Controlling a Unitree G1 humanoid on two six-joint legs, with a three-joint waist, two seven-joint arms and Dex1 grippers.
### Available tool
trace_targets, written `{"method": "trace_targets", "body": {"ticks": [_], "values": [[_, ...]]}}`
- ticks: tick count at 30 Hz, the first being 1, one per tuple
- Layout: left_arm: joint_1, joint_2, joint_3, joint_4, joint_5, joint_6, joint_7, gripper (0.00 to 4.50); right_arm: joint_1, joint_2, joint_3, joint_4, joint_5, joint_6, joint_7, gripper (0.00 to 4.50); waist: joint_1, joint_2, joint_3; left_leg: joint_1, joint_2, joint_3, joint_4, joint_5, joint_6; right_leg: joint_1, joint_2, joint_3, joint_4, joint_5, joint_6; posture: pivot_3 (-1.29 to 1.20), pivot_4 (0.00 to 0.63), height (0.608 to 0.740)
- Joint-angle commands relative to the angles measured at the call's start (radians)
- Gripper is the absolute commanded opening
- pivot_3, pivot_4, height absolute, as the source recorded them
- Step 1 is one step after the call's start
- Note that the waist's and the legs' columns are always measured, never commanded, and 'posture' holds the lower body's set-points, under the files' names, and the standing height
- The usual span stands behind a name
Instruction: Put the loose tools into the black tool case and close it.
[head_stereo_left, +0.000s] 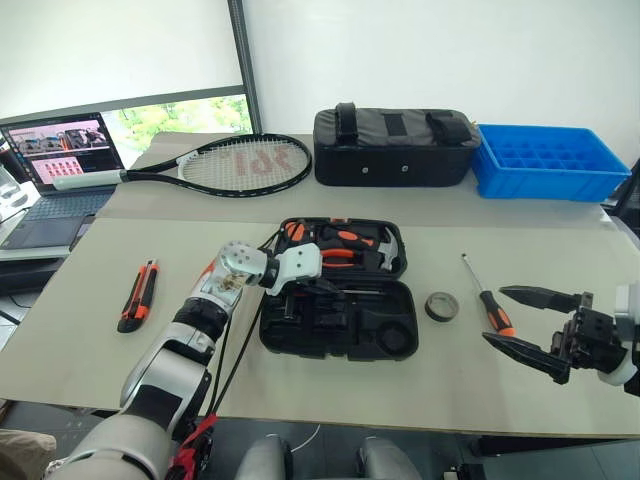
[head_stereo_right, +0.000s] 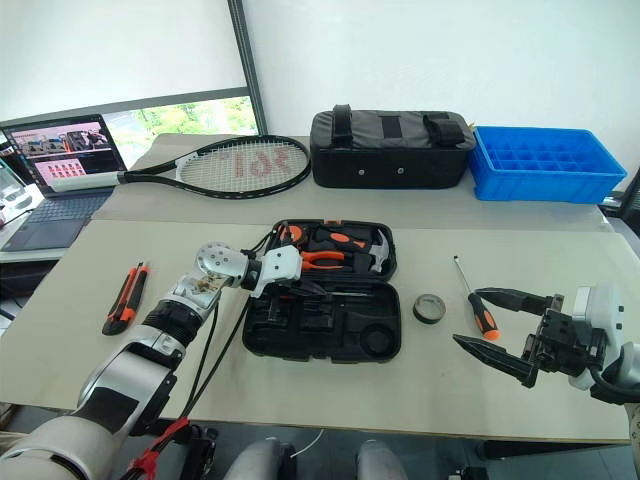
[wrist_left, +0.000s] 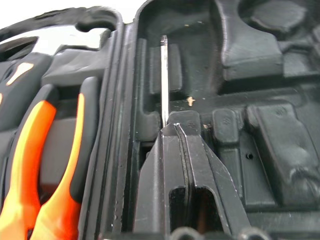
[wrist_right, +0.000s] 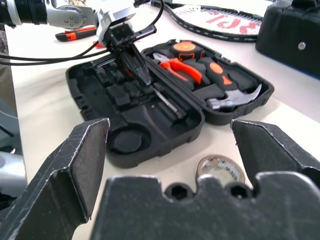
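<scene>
Black tool case (head_stereo_left: 340, 300) lies open, centre of surface (head_stereo_left: 100, 350), slots up for loading. Left end effector (wrist_right: 142, 75) shut, empty, pressing on thin metal shaft (wrist_left: 163, 75) already lying in near-half slot. Right end effector (head_stereo_left: 535, 322) spread wide, empty, beside loose screwdriver (head_stereo_left: 490, 300) and tape roll (head_stereo_left: 441, 306), likely ready for pickup.

Black tool case (head_stereo_left: 340, 322): moulded plastic, matt, faintly grained inner surface; slot edges pick up a dull sheen. Thin shaft (wrist_left: 163, 80) lying in a slot: bright bare metal, smooth. Pliers (wrist_right: 181, 68): handles in glossy orange plastic with black rubbery-looking inlay. Hammer head (wrist_right: 235, 100): polished metal, reflective. Screwdriver (head_stereo_left: 485, 295) on table: metal shaft, orange-and-black plastic handle. Tape roll (head_stereo_left: 441, 306): dark, slightly shiny outer wrap. Utility knife (head_stereo_left: 138, 295): orange and black plastic, smooth. Table (head_stereo_left: 90, 350): matt beige, smooth. Bag (head_stereo_left: 395, 146): black woven cloth, matt. Crate (head_stereo_left: 548, 162): blue plastic, smooth, semi-gloss.
</scene>
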Motion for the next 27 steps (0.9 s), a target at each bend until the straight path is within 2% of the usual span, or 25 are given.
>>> {"method": "trace_targets", "body": {"ticks": [1,6,10,11,13,18,23,27], "values": [[0.032,0.020,-0.001,0.046,0.035,0.041,0.021,0.04,0.000,-0.016,-0.013,-0.012,-0.038,0.001,-0.038,4.50,-0.002,0.000,0.000,0.001,0.000,0.000,0.000,0.000,0.000,0.000,0.000,0.000,0.000,0.000,0.000,0.00,0.150,0.707],[0.048,-0.012,0.124,-0.124,-0.138,0.159,-0.011,0.04,-0.044,-0.009,0.029,0.008,-0.155,0.056,-0.226,4.50,-0.018,0.000,-0.001,0.000,0.000,0.000,0.000,0.002,0.000,-0.003,0.001,0.001,0.002,0.001,0.000,0.00,0.150,0.707],[0.089,0.017,0.180,-0.322,-0.241,0.258,-0.054,0.04,-0.077,0.019,0.081,0.014,-0.219,0.116,-0.360,4.50,-0.017,0.000,0.000,-0.004,0.000,-0.002,-0.001,0.003,0.000,-0.007,0.001,0.000,0.001,0.001,0.000,0.00,0.150,0.707],[0.101,0.035,0.192,-0.390,-0.275,0.303,-0.071,0.43,-0.093,0.029,0.099,0.025,-0.242,0.133,-0.399,4.50,-0.017,0.000,0.000,-0.005,0.000,-0.002,-0.001,0.002,0.000,-0.008,0.001,0.000,0.000,0.002,-0.002,0.00,0.150,0.707],[0.121,0.085,0.204,-0.526,-0.334,0.403,-0.112,0.72,-0.116,0.046,0.123,0.042,-0.270,0.206,-0.481,4.50,-0.019,0.001,-0.001,-0.005,0.000,-0.002,-0.002,0.002,0.001,-0.008,0.001,0.001,0.000,0.003,-0.004,0.00,0.150,0.707],[0.143,0.215,0.207,-0.742,-0.439,0.585,-0.195,2.65,-0.165,0.060,0.159,0.119,-0.312,0.298,-0.573,4.50,-0.018,0.003,-0.001,-0.005,-0.001,-0.003,-0.003,0.002,0.001,-0.007,0.000,0.001,-0.001,0.003,-0.005,0.00,0.150,0.707],[0.127,0.314,0.206,-0.839,-0.460,0.667,-0.213,4.43,-0.213,0.068,0.195,0.159,-0.307,0.364,-0.591,4.50,-0.021,0.003,0.000,-0.005,-0.001,-0.003,-0.001,0.002,0.001,-0.006,0.000,0.001,-0.002,0.001,-0.002,0.00,0.150,0.707],[0.120,0.391,0.192,-0.889,-0.437,0.695,-0.212,4.50,-0.238,0.063,0.219,0.177,-0.321,0.390,-0.603,3.55,-0.026,0.003,0.001,-0.004,-0.001,-0.003,-0.002,0.002,0.001,-0.006,0.000,0.001,-0.002,0.001,0.000,0.00,0.150,0.707]]}}
